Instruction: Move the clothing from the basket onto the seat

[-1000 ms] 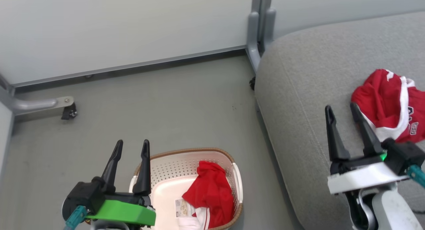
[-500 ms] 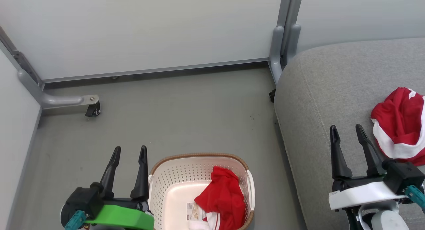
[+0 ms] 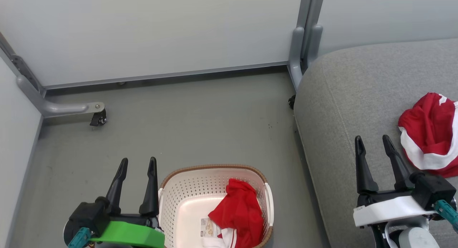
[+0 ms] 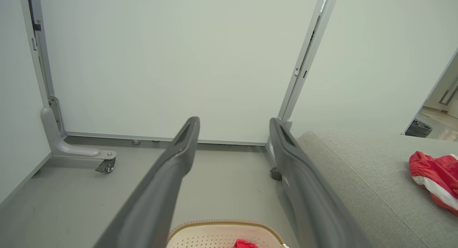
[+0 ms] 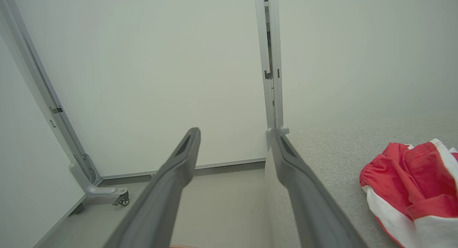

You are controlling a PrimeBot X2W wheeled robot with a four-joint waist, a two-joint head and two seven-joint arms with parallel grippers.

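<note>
The cream perforated basket (image 3: 186, 190) with a brown rim sits on the floor at the bottom centre, holding a crumpled red garment (image 3: 239, 215) with a white band. A second red and white garment (image 3: 431, 133) lies on the grey seat (image 3: 350, 97) at the right. My left gripper (image 3: 137, 162) hangs open just left of the basket, nothing between its fingers. My right gripper (image 3: 372, 140) is open above the seat, left of the garment lying there. The left wrist view shows the basket rim (image 4: 222, 224), and the right wrist view the garment on the seat (image 5: 411, 180).
White partition panels stand behind, with grey metal posts (image 3: 304, 44) and a castor foot (image 3: 96, 117) at the left. Grey floor lies between the basket and the wall. A paper label (image 3: 207, 228) lies in the basket's bottom.
The head camera has swung, so the whole picture shifted right and down over the second. Both grippers stay open and hold the same poses beside the basket and above the seat.
</note>
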